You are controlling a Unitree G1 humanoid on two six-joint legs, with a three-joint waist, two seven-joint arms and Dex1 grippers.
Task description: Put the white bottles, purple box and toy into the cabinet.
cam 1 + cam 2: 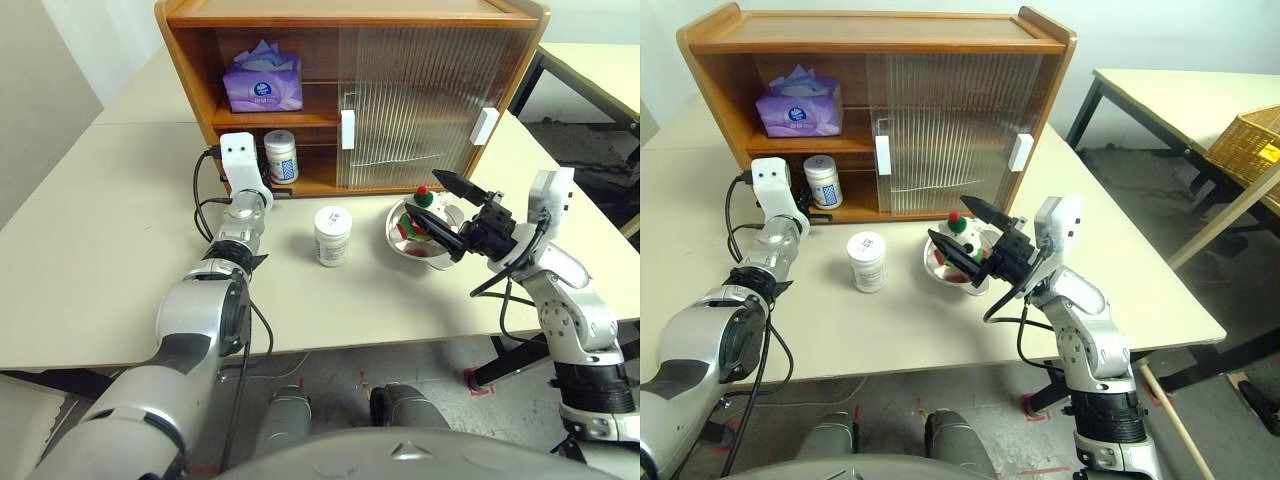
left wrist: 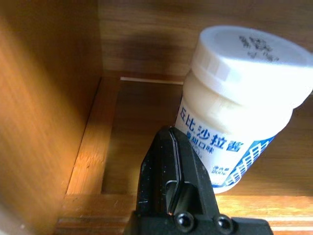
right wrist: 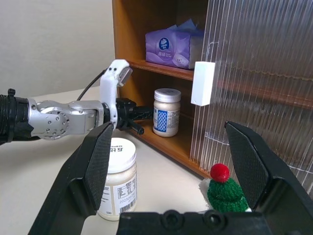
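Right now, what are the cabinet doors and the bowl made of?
The doors look like ribbed, see-through plastic or glass; shelf edges show blurry behind them. The bowl looks like shiny metal, probably steel, because it mirrors the toy inside.

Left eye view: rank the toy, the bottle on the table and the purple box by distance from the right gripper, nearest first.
1. toy: in the steel bowl, right beside the right gripper, whose jaws stand open.
2. bottle on the table: on the table, further to the robot's left.
3. purple box: farthest, on the cabinet top shelf, left end.
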